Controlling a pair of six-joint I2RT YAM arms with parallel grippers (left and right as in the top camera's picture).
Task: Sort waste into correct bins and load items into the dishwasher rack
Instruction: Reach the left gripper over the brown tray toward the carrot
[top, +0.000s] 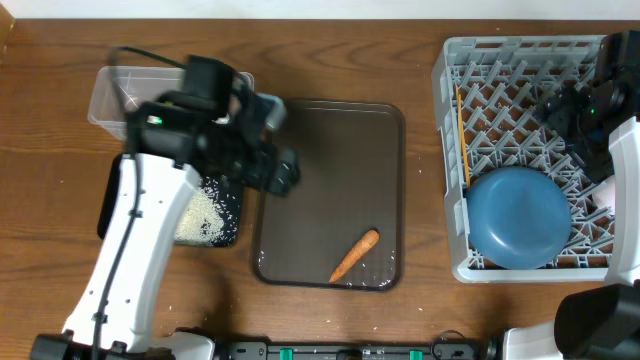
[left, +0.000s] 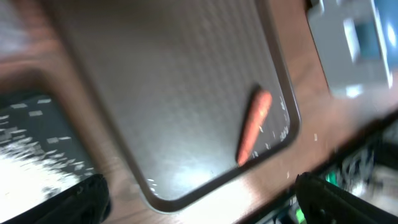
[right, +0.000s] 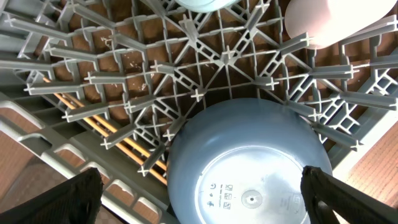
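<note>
Left tool (left: 200, 194) is wide open with nothing between its fingers, and hovers over the left part of the dark brown serving tray (top: 330, 150). Left wrist view is blurred. The small orange carrot (top: 355, 256) lies flat on that tray near its front edge, apart from the tool. White rice grains (top: 200, 215) are heaped in the shallow black tray (top: 232, 205), which sits on the counter (top: 420, 310) just left of the serving tray. The clear plastic tub (top: 112, 95) is behind the black tray, partly hidden by the left arm; cannot tell its contents.

Right tool (right: 199, 180) is also open and empty, above the grey rack (top: 450, 120) at the counter's right side. The large blue dish (right: 249, 174) is upside down in the rack's front part. Wooden chopsticks (right: 102, 127) lie low among the pegs along the rack's left side. The light-blue bowl (right: 205, 4) and white cup (right: 329, 22) are in the rack too, cropped at the top edge of the right wrist view.
</note>
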